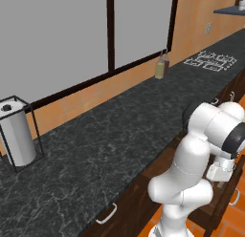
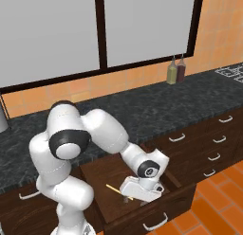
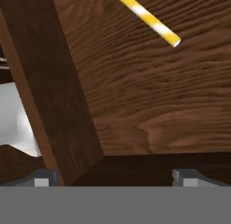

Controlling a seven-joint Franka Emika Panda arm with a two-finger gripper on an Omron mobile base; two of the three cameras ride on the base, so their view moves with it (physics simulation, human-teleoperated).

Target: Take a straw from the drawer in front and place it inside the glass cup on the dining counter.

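Left base view: arm bent low beside the black granite counter (image 1: 119,131); paper towel holder (image 1: 16,133) and two bottles (image 1: 162,68) on it, nothing blocking.

Right base view: drawer (image 2: 111,211) pulled open, straw (image 2: 118,191) lying flat on its floor, pincer (image 2: 129,199) down inside, near the straw's end.

Hand view: straw (image 3: 149,20) ahead at top, not between the fingertips (image 3: 185,177), which stand wide apart, empty. Drawer wall (image 3: 54,96) close at left. Grasp, carry and cup drop all remain.

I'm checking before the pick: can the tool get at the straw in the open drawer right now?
Probably yes. The tool is open and already down inside the drawer, and the straw lies flat and uncovered on the floor ahead.
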